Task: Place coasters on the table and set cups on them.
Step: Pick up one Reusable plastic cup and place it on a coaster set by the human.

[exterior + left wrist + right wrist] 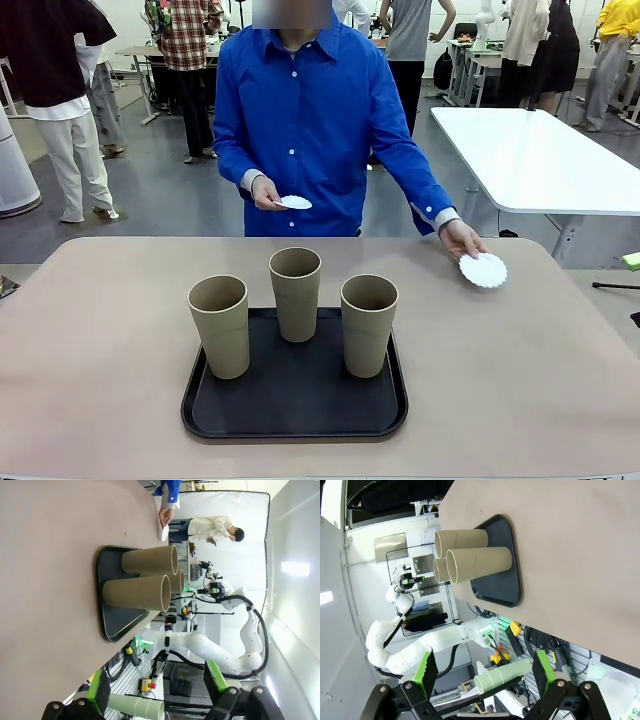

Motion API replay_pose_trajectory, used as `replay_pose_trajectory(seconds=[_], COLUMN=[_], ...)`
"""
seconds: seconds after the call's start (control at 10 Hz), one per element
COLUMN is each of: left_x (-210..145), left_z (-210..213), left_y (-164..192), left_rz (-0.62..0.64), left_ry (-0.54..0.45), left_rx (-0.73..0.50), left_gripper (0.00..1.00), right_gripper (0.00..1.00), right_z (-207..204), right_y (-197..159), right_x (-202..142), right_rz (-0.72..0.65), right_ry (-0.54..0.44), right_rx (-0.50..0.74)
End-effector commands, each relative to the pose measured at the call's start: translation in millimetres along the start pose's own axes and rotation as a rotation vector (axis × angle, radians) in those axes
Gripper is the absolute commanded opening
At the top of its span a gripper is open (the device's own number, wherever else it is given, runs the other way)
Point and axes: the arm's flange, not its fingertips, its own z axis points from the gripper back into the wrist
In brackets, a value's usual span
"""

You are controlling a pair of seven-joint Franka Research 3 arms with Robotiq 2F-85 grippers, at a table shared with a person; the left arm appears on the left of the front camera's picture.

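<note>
Three khaki cups stand upright on a black tray (296,422): left cup (220,325), middle cup (295,293), right cup (368,324). A person in a blue shirt holds two white coasters. One coaster (293,202) is held near the body, the other (483,270) low over the far right of the beige table (90,340). In the left wrist view my left gripper (157,680) is open and empty, away from the cups (140,592) and tray (117,625). My right gripper (485,662) is open too, with nothing in it, apart from the cups (480,565).
A white rectangular table (540,160) stands behind on the right, and people stand farther back. The tan tabletop is bare on both sides of the tray. Each wrist view shows the other white arm (200,647) (420,650) beyond the table's edge.
</note>
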Motion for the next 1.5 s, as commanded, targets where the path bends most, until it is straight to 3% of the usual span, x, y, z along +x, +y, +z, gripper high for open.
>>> replay_pose_trajectory(seconds=[0.0, 1.4], left_x=[-0.7, -0.7], left_z=[1.1, 1.1], left_y=[-0.4, -0.4], left_rz=[-0.002, -0.002], left_ry=[0.001, 0.001], left_rx=[-0.009, -0.009], left_gripper=[1.00, 1.00], right_gripper=[1.00, 1.00], right_z=[-0.2, -0.2], right_y=[-0.9, -0.9], right_x=[0.3, 0.3], right_rz=[-0.002, -0.002], right_ry=[0.004, 0.004], right_rx=[0.011, 0.011])
